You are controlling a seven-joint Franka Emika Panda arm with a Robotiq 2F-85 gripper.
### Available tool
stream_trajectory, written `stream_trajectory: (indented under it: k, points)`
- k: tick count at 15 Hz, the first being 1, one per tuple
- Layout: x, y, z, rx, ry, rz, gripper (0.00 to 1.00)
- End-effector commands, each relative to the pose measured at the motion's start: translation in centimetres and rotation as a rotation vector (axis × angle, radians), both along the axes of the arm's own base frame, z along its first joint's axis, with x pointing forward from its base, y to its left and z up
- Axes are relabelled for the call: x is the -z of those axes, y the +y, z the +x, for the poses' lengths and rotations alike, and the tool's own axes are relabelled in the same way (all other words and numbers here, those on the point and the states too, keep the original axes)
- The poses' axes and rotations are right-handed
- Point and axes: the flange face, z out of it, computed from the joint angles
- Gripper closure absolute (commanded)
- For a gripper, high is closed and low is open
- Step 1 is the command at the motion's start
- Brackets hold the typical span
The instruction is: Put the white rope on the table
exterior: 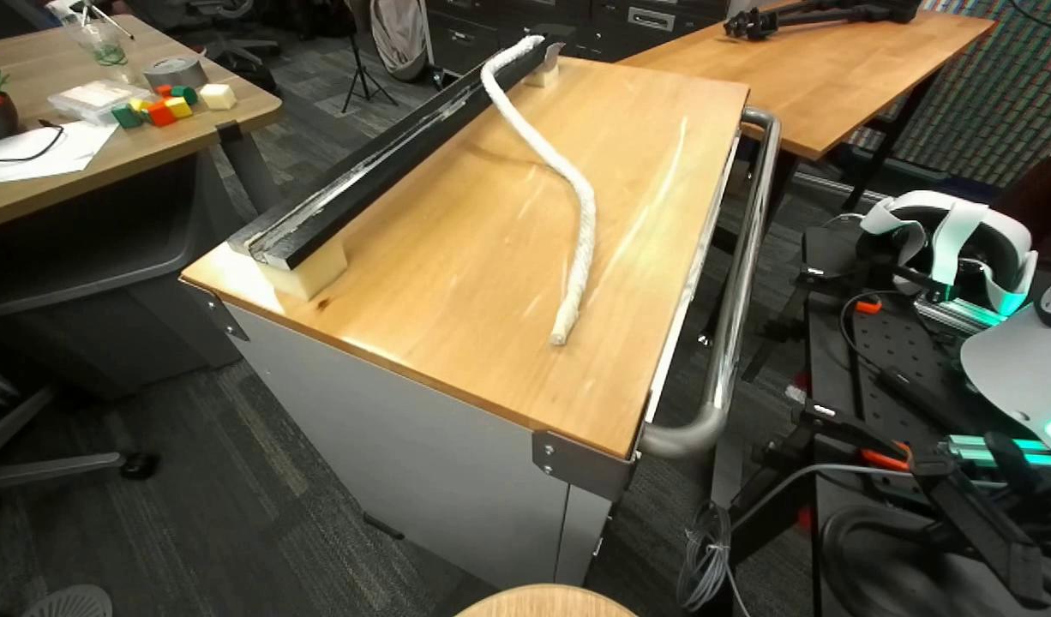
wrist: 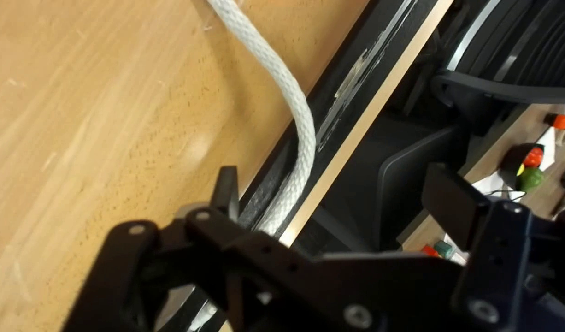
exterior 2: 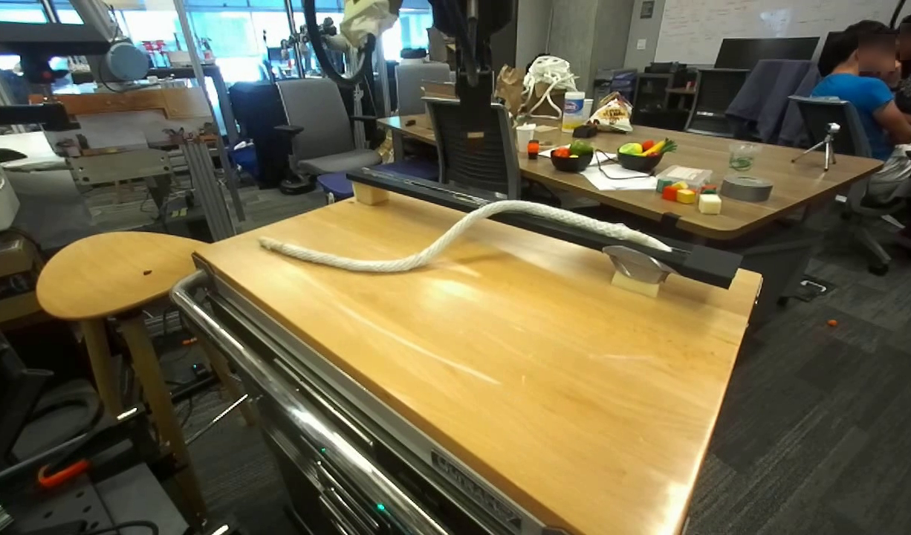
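"where's the white rope (exterior: pixel 586 210)?"

"one end lies along the black beam (exterior: pixel 388 156), the rest curves down onto the table (exterior: pixel 457 283); the gripper (wrist: pixel 335 189) hangs spread wide, holding nothing"

"what might go wrong?"

"dipping too low, it could knock that black beam askew"

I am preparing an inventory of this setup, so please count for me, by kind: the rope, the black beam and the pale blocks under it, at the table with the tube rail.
Rope: 1
Beam: 1
Blocks: 2
Total of these: 4
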Motion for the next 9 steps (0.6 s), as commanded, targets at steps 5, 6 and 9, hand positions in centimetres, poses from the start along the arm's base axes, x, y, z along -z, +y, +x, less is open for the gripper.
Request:
stream_trajectory:
  k: [5,6,9]
  points:
    - [0.5,1.2,1.9,0.045,-0.004,0.004,0.00]
    - [0.5,0.9,2.9,0.082,-0.009,0.006,0.00]
    - [1.6,-2.0,6.3,0.162,0.053,-0.078,0.00]
